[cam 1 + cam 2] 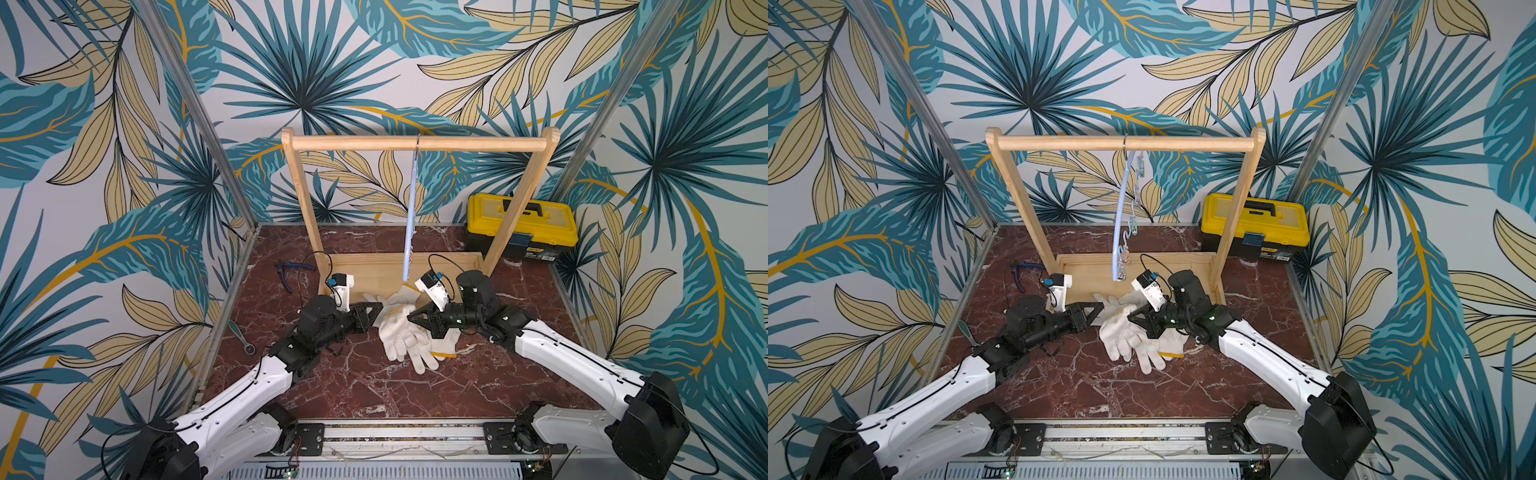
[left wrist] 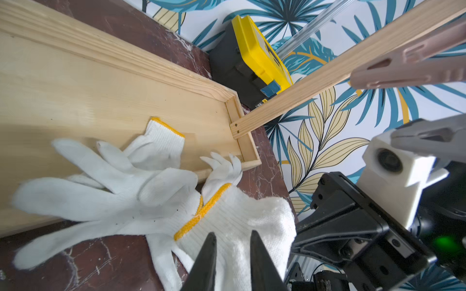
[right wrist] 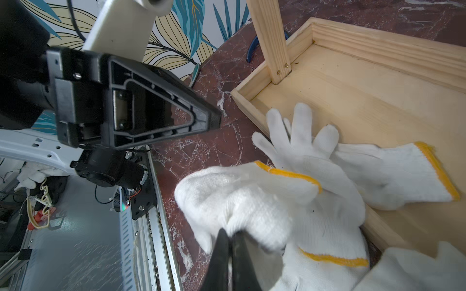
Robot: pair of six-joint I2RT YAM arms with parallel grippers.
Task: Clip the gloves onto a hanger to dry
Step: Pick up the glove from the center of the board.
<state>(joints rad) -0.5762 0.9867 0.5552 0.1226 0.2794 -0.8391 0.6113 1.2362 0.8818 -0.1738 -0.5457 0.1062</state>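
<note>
Several white gloves (image 1: 405,332) (image 1: 1125,332) with yellow-trimmed cuffs lie heaped on the marble floor, partly over the front lip of the wooden tray. My right gripper (image 1: 409,318) (image 3: 228,233) is shut on a bunched fold of the top glove (image 3: 242,196), lifting it slightly. From the opposite side, my left gripper (image 1: 380,307) (image 2: 233,235) nears the same glove (image 2: 239,214), its jaws narrowly open and still short of the cloth. The pale-blue hanger (image 1: 410,216) (image 1: 1119,216) dangles from the rail by its hook, with small clips hanging above the gloves.
The wooden rack (image 1: 419,144) stands on a shallow tray base (image 1: 374,266) behind the gloves. At the back right sits a yellow and black toolbox (image 1: 521,226). Blue pliers (image 1: 286,270) and a wrench (image 1: 243,338) lie at the left.
</note>
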